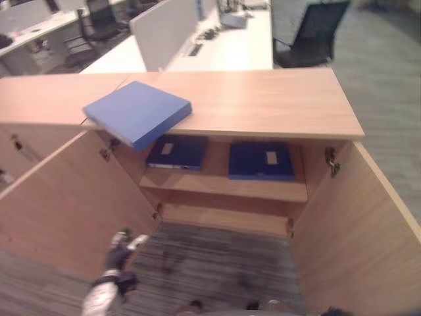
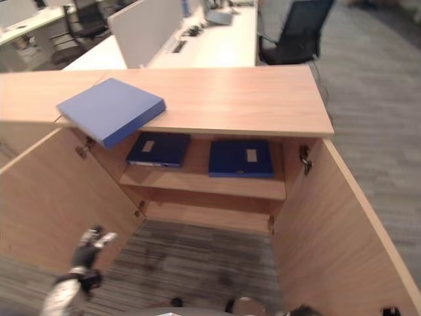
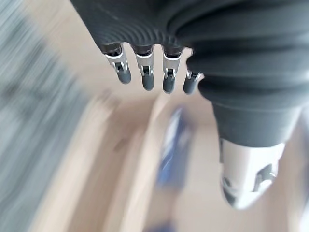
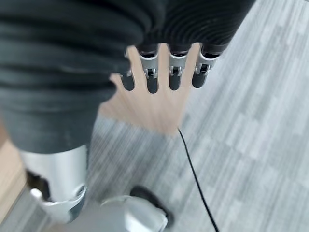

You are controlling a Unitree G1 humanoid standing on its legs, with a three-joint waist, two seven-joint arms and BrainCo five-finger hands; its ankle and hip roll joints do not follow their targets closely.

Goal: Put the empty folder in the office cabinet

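A light blue folder (image 1: 138, 112) lies flat on the wooden top of the office cabinet (image 1: 276, 99), its near corner hanging over the front edge at the left. Both cabinet doors stand wide open. On the upper shelf (image 1: 223, 184) inside lie two dark blue folders, one on the left (image 1: 177, 151) and one on the right (image 1: 261, 160). My left hand (image 1: 122, 247) is low in front of the left door, well below the light blue folder, fingers (image 3: 147, 72) straight and holding nothing. My right hand (image 4: 152, 77) hangs over the carpet with straight fingers, also holding nothing.
The open left door (image 1: 66, 204) and right door (image 1: 358, 230) flank the cabinet mouth, with striped carpet (image 1: 210, 263) between them. Behind the cabinet are white desks (image 1: 230, 46) with a divider panel (image 1: 164, 29) and black office chairs (image 1: 312, 33).
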